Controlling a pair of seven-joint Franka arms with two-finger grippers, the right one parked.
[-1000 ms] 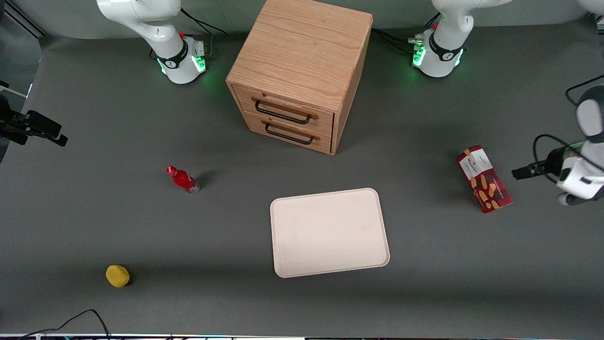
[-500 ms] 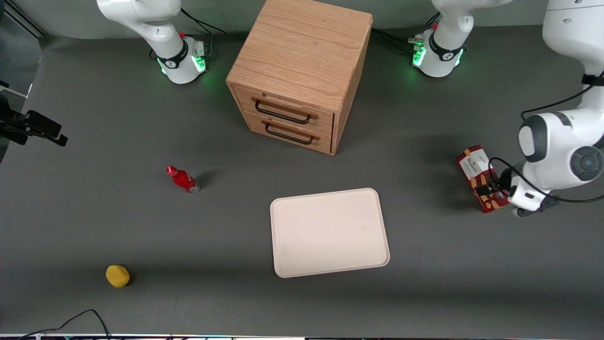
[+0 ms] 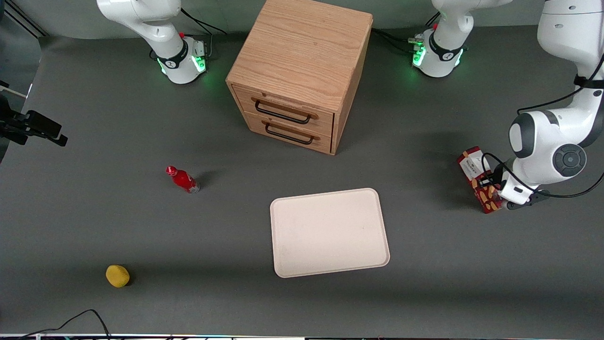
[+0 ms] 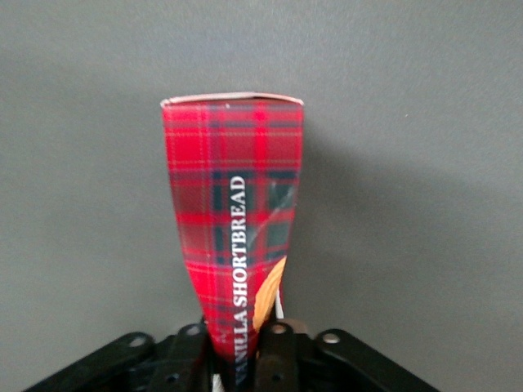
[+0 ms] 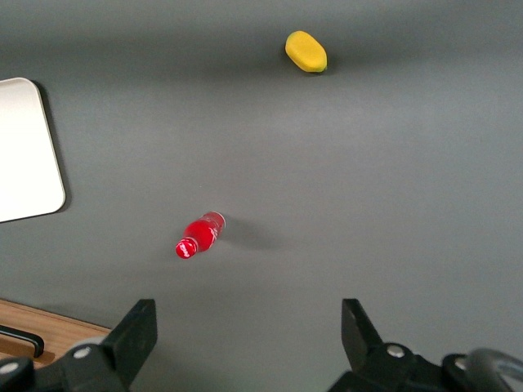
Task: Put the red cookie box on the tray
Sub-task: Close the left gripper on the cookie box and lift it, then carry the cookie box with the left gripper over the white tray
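The red cookie box [image 3: 473,167], a dark-red tartan carton with a white label, lies on the grey table toward the working arm's end, well away from the tray. It looks narrower than before, squeezed between the fingers. My left gripper [image 3: 491,187] is down on the box's middle. In the left wrist view the box [image 4: 233,196] runs away from the gripper [image 4: 239,359], with a black finger pressed against each side, so the gripper is shut on it. The cream-white tray [image 3: 330,231] lies empty near the table's middle, nearer the front camera than the cabinet.
A wooden two-drawer cabinet [image 3: 297,71] stands farther from the front camera than the tray. A small red bottle [image 3: 183,179] and a yellow rounded object [image 3: 117,276] lie toward the parked arm's end. Both also show in the right wrist view, bottle [image 5: 198,235] and yellow object [image 5: 306,51].
My left arm swung in from the table's edge over the box. The gripper came down on the box and closed on it, and the box was squeezed narrower.
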